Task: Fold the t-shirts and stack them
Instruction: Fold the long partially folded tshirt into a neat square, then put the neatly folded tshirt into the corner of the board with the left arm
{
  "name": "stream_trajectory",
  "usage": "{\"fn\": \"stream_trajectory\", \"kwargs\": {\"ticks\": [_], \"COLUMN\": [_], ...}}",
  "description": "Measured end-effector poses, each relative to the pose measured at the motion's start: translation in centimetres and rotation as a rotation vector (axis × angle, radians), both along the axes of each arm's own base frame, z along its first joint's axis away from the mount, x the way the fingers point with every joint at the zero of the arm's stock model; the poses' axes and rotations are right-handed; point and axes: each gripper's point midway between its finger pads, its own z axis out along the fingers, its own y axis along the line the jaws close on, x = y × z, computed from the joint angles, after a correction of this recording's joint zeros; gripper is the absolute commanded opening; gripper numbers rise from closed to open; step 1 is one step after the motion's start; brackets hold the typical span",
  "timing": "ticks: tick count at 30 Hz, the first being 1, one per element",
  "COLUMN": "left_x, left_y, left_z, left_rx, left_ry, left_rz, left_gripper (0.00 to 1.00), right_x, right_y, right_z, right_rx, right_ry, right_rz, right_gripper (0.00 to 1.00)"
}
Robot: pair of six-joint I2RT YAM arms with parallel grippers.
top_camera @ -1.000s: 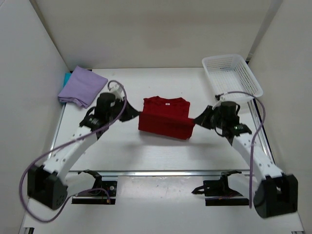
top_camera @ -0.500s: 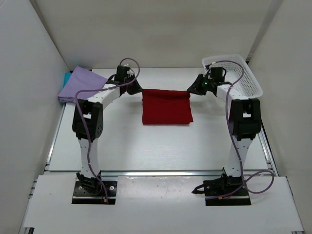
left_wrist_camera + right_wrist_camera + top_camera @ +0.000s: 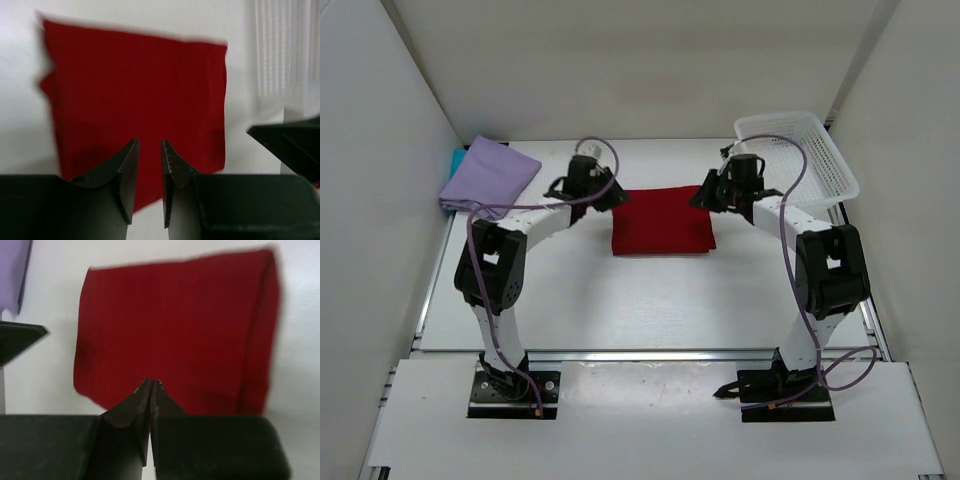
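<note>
And here's the deep red t-shirt (image 3: 660, 221), folded into a neat rectangle and lying flat in the middle of the white table (image 3: 620, 300), with an arm on either side of it. The left gripper (image 3: 607, 193) sits over the shirt's far left corner. In the left wrist view its two fingers (image 3: 126, 167) stand slightly parted, a narrow slot between them with nothing caught in it, only red cloth (image 3: 135, 90) below. Across the shirt, the right gripper (image 3: 704, 197) sits over the far right corner. Its own camera shows its fingertips (image 3: 145, 390) pressed together, closed on nothing, with the red fabric (image 3: 175, 330) spread out beneath (both wrist pictures are blurred, so whether either gripper actually touches the cloth I can't tell). Off in the far left corner of the table lies the light lavender t-shirt (image 3: 490, 177), folded, on top of the teal t-shirt (image 3: 454, 160), of which only a sliver peeks out at the left edge. Well apart from all that, the white mesh basket (image 3: 798, 155) stands in the far right corner, just beyond the right arm.
</note>
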Motion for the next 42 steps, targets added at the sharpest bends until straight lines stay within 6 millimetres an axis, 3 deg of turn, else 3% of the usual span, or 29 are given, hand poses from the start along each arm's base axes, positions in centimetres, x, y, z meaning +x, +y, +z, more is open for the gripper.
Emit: {"fn": "stream_trajectory", "kwargs": {"ticks": [4,7,9,12,17,19,22,26,29,32,38,41,42], "left_x": [-5.9,-10.0,-10.4,-11.9,-15.8,-16.8,-16.9,-15.5,-14.8,-14.1,-10.1,-8.6,-8.2], "left_y": [-4.2,-3.2,-2.6,-1.1,0.7,1.2,2.4,4.6,6.1,6.3,3.2,0.9,0.1], "left_z": [-4.9,-9.8,-9.7,-9.9,-9.4,-8.8,-7.2,-5.5,-7.0,-8.7,-8.6,-8.8,-9.1], "left_rx": [-0.024,-0.022,-0.071,-0.101,-0.138,-0.138,-0.137,-0.131,-0.094,-0.074,-0.081,-0.097,-0.1], "left_ry": [0.086,0.208,0.19,0.181,0.177,0.169,0.126,0.058,0.092,0.139,0.112,0.105,0.107], "left_rz": [-0.117,-0.112,-0.1,-0.071,-0.054,-0.052,-0.032,0.02,0.054,0.051,-0.015,-0.053,-0.064], "left_gripper": [0.31,0.29,0.29,0.28,0.39,0.46,0.6,0.8,0.85,0.88,0.82,0.66,0.56], "right_x": [-3.8,-6.5,-8.1,-8.5,-10.6,-11.5,-12.4,-13.1,-14.4,-16.2,-18.8,-19.1,-19.2], "right_y": [2.5,1.9,1.4,1.3,2.3,2.3,2.0,1.8,1.5,1.0,0.2,-0.1,-0.2], "right_z": [-3.5,-7.7,-9.9,-10.0,-9.7,-9.1,-7.2,-3.3,-1.6,-1.5,-1.1,-0.8,-0.8], "right_rx": [0.016,0.012,0.032,0.082,0.107,0.106,0.114,0.141,0.158,0.161,0.167,0.172,0.175], "right_ry": [0.059,0.151,0.213,0.182,0.174,0.171,0.133,0.017,-0.049,-0.073,-0.111,-0.125,-0.128], "right_rz": [0.057,0.044,0.025,0.019,0.051,0.059,0.061,0.068,0.069,0.067,0.065,0.062,0.06], "right_gripper": [0.0,0.0,0.0,0.0,0.0,0.11,0.29,0.48,0.5,0.51,0.51,0.51,0.51]}}
